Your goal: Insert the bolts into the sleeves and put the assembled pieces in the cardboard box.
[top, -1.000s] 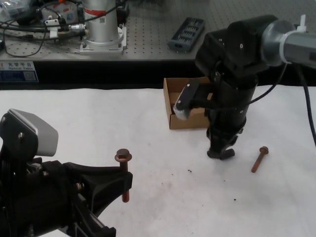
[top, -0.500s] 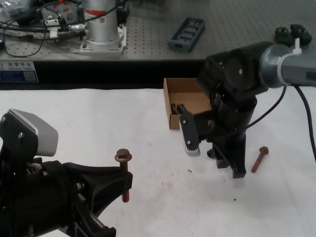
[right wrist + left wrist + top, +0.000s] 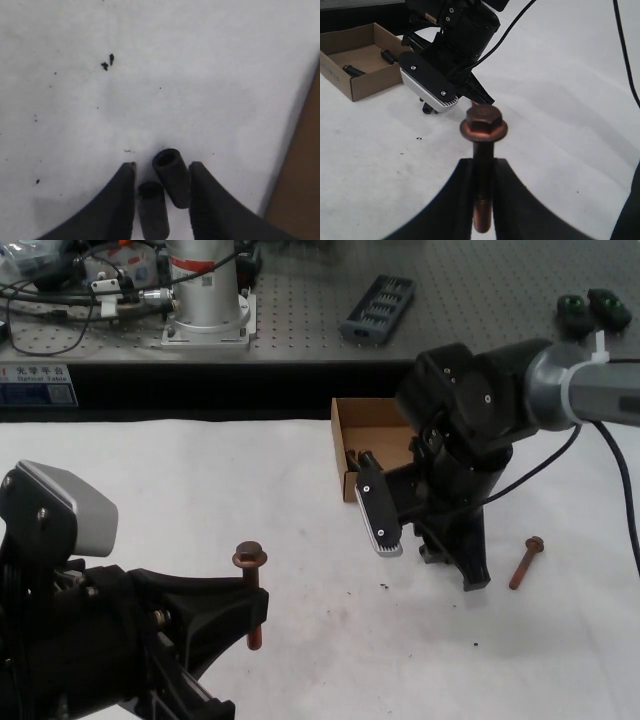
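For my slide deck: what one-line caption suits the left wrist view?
Left gripper holds a copper bolt upright; the cardboard box sits beyond.

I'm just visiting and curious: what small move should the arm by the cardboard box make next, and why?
Probably the right hand should shift slightly sideways so only one sleeve sits between its open fingers. A first sleeve and a second sleeve both lie in that gap, while the left hand holds a bolt upright.
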Robot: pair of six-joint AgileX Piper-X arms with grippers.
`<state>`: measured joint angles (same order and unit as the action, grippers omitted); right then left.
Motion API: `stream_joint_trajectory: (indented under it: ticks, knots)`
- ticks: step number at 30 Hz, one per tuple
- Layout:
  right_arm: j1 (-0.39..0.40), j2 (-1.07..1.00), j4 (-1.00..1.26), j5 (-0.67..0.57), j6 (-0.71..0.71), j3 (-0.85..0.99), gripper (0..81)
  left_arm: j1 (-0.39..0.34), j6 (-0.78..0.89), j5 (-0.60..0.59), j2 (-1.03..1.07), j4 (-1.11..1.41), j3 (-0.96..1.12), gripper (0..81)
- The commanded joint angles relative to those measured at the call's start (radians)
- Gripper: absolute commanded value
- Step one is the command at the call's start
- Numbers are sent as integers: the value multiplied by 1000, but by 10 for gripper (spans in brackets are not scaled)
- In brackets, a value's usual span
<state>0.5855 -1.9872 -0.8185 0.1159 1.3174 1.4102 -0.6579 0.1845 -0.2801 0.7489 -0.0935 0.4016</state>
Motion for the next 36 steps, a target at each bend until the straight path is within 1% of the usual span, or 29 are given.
stream_joint_trajectory:
  ticks: [1, 6, 15, 19, 23, 27, 29, 30, 33, 34, 35, 36]
  knots:
    - [-2, 8, 10, -13, 7, 0, 265, -4, -11, -6, -8, 16, 4, 6]
    - [-4, -12, 9, 2, 7, 0, 265, -4, -11, -6, -8, 6, 4, 6]
    - [-4, -68, 33, 94, 7, 0, 265, -4, -11, -6, -8, -1, 4, 6]
    - [-4, -68, 75, 95, 12, 0, 265, -4, -11, -6, -8, -1, 4, 6]
    - [-7, -74, 76, 95, 50, 0, 265, -4, -16, -6, -8, -1, 4, 6]
    - [-16, -86, 70, 123, 53, 0, 265, -4, -27, -6, -8, -6, 4, 6]
    - [-16, -87, 66, 122, 53, 0, 239, -4, -27, -6, -8, -6, 4, 6]
    - [-16, -89, 66, 122, 48, 0, 202, -4, -27, -6, -8, -6, 4, 6]
    - [-16, -89, 66, 122, 44, 0, 47, -4, -27, -6, -8, -7, 4, 6]
    - [-16, -89, 66, 125, 44, 0, 6, -4, -27, -6, -8, -7, 4, 6]
    - [-16, -89, 66, 136, 44, 0, 45, -4, -27, -6, -8, -7, 4, 6]
    - [-16, -89, 68, 147, 44, 0, 52, -4, -27, -6, -8, -7, 4, 6]
